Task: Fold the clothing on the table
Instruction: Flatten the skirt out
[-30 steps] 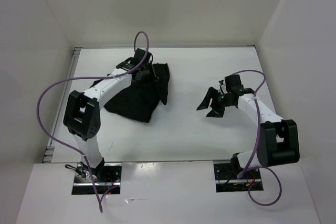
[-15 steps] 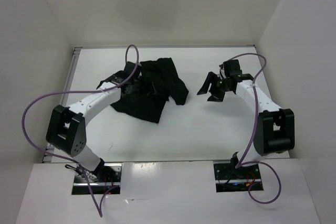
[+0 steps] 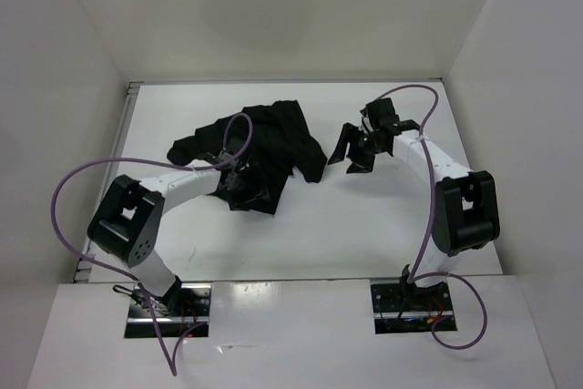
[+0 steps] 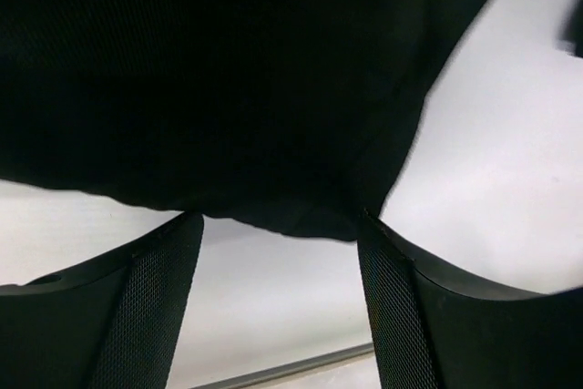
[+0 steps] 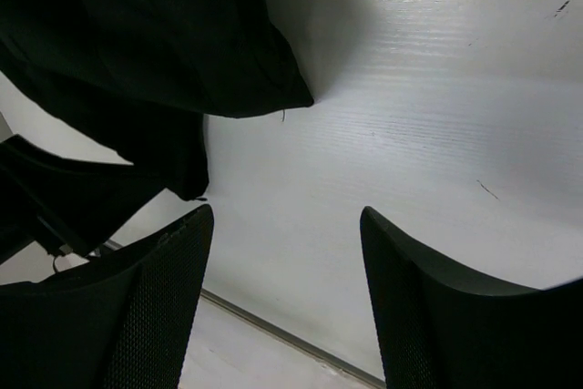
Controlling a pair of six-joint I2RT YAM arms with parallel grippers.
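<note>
Near edge: both arm bases are sitting bolted at the front of the table.

Left gripper is hovering at the near hem of the clothing. Its fingers are standing apart with bare white surface showing between them. The black fabric is hanging just past the tips, and nothing is being clamped.

Mid-table, left of centre: the clothing is lying as a mostly spread-out black garment with sleeves trailing off to the left and right. A fairly straight side edge but no clean fold line is showing. Judging from this, the fold is barely getting started: the garment is already spread mostly flat and is needing folding over.

Right gripper is hanging just beside the garment's right-hand sleeve. Its fingers are spread wide over bare table and are holding nothing, with the fabric corner sitting off to the upper left in the wrist view.

Far side: plain white walls are closing in the table.

Writing: no brand, label or lettering is showing legibly on the garment, the arms or the walls.
</note>
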